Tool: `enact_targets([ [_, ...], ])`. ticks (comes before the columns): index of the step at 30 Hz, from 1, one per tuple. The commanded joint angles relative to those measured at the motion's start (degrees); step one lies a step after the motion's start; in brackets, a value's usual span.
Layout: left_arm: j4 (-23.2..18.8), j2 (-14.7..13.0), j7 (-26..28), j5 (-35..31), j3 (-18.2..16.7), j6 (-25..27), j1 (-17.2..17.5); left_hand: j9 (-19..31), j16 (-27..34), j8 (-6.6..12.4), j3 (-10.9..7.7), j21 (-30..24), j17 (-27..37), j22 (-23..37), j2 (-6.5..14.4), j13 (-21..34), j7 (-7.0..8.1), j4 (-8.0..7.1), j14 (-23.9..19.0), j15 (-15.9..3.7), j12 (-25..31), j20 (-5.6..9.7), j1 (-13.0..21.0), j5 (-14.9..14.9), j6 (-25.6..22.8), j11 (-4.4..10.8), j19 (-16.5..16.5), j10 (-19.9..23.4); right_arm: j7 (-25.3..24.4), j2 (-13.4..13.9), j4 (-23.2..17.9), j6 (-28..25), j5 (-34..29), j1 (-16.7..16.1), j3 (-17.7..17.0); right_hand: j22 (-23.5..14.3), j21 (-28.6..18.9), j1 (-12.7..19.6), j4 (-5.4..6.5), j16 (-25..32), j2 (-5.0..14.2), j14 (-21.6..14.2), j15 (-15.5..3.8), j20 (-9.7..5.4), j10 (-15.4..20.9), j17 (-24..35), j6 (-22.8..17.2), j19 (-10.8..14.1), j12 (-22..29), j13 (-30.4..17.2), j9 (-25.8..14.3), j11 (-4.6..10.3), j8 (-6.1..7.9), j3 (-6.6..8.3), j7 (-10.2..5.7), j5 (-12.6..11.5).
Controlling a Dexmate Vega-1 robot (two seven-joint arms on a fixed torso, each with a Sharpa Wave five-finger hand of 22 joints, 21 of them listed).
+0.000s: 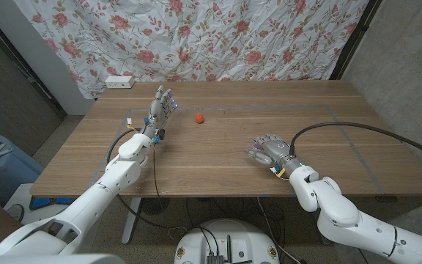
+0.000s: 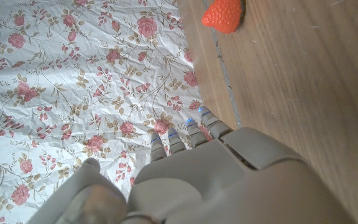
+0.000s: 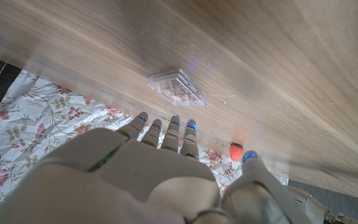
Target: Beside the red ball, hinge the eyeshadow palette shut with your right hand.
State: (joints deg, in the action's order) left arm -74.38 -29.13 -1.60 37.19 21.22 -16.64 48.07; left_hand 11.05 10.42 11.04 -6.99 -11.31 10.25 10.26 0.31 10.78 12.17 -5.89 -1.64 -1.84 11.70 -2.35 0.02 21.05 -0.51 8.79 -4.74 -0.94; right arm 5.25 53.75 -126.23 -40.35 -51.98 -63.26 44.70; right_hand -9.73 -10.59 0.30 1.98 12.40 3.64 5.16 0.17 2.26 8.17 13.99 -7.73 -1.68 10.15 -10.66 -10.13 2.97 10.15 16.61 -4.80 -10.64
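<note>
The clear palette (image 3: pixel 177 86) is lying on the wooden table (image 1: pixel 328 125), apart from the right hand (image 1: pixel 267 149) and just beyond its fingertips (image 3: pixel 174 121) in the right wrist view, with bare wood between them. In the head view the palette is too faint to pick out. The right hand is sitting near the table's front edge, right of the middle, holding nothing; its fingers are reaching forward and slightly spread, the thumb set off to one side. Whether the palette's lid is up or down cannot be told.

One red ball (image 1: pixel 200 117) is resting toward the table's back edge, left of the middle, well apart from the right hand. It is also showing in the left wrist view (image 2: pixel 224 15) and the right wrist view (image 3: pixel 235 152).

The left hand (image 1: pixel 160 107) is standing near the ball, fingers straight and apart, gripping nothing.

Open wood is stretching between the right hand and the ball, and toward the right edge. One white power strip (image 1: pixel 119 82) is sitting at the table's back left corner.
</note>
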Motion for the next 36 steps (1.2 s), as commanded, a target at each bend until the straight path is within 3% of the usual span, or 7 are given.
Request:
enact_targets([
  [1, 0.0, 0.0, 0.0, 0.0, 0.0, 0.0, 0.0, 0.2, 0.3, 0.31, -0.51, -0.2, 0.3, 0.2, 0.5, 0.2, 0.40, 0.11, -0.2, -1.34, 0.3, -0.06, 0.3, 0.4, 0.1, 0.40, -0.4, 0.0, -2.0, -0.7, 3.1, 3.1, -2.1, -1.9, -1.4, -0.1, -0.1, -0.4, 0.45, 0.3, 1.87, 0.2, -0.53, 0.05, 0.1, 0.3, 0.7, -0.3, 0.4, 0.0, -0.1, 0.32, -0.10, -0.03, 0.10, 0.0],
  [13, 0.0, 0.0, 0.0, 0.0, 0.0, 0.0, 0.0, 0.2, 0.3, 0.29, -0.51, -0.2, 0.3, 0.2, 0.5, 0.2, 0.40, 0.11, -0.2, -1.38, 0.3, -0.03, 0.3, 0.4, 0.1, 0.39, -0.4, 0.1, -3.6, -1.2, 5.2, 4.9, -1.8, -3.0, -2.4, -0.1, -0.3, -0.7, 1.61, 0.6, 2.09, 0.0, -0.79, -0.40, 1.0, 0.5, 3.2, -0.1, 0.9, 0.0, -0.1, -0.05, -0.33, -0.42, 0.20, -0.1],
  [36, 0.0, 0.0, 0.0, 0.0, 0.0, 0.0, 0.0, 0.2, 0.4, 0.30, -0.51, -0.2, 0.3, 0.2, 0.5, 0.2, 0.40, 0.11, -0.2, -1.31, 0.3, -0.08, 0.3, 0.4, 0.1, 0.37, -0.4, 0.0, -4.0, -1.7, 7.0, 5.8, -2.8, -3.7, -2.6, -0.1, -0.2, -0.5, 2.45, 0.8, 1.75, 0.2, -0.86, -1.18, 2.4, 0.6, 1.9, -0.5, 1.2, 0.0, -0.1, 0.53, 0.65, -0.88, 0.68, -0.2],
])
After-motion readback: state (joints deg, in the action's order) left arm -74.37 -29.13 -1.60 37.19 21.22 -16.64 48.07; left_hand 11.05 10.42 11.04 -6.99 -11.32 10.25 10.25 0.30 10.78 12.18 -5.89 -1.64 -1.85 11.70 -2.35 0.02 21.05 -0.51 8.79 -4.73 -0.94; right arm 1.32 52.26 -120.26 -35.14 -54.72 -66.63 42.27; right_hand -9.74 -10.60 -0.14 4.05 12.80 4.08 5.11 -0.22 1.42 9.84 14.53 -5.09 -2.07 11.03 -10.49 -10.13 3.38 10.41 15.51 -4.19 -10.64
